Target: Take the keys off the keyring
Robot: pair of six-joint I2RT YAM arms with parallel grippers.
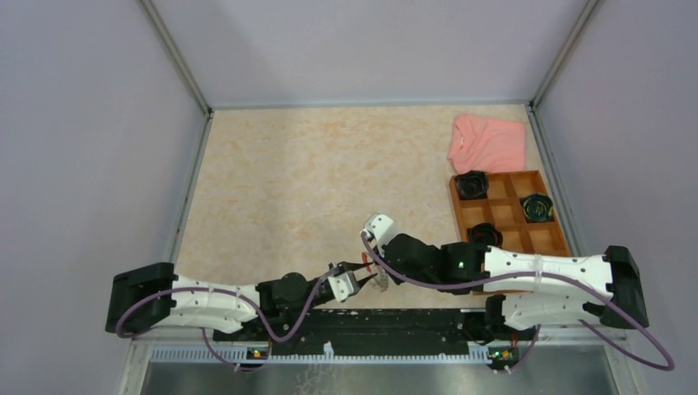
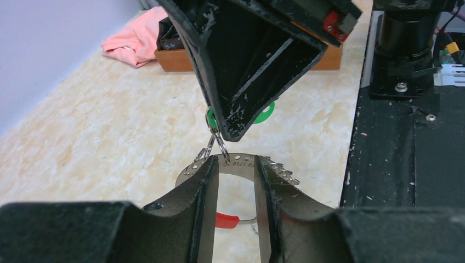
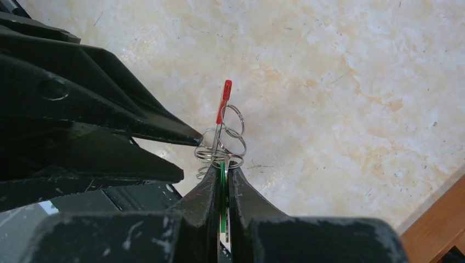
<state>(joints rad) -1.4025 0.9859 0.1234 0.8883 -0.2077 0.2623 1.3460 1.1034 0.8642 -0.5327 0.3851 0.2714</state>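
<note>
The keyring [image 2: 189, 171] is a thin grey hoop with a flat holed band and a red sleeve [image 2: 226, 220]. It hangs low over the table between both grippers [image 1: 374, 278]. My right gripper [image 3: 224, 167] is shut on the green-headed key [image 3: 223, 181], which hangs from small split rings [image 3: 233, 137] on the hoop. In the left wrist view the right gripper [image 2: 236, 131] comes from above, the green head [image 2: 267, 112] showing behind it. My left gripper [image 2: 236, 164] has its fingers a little apart astride the band, pinching nothing visible. More tiny silvery split rings sit on the band.
A wooden compartment tray [image 1: 510, 216] with black coiled bundles [image 1: 472, 184] stands at the right, a pink cloth [image 1: 487, 141] behind it. The black base rail [image 1: 370, 325] runs just in front of the grippers. Grey walls close in three sides of the table.
</note>
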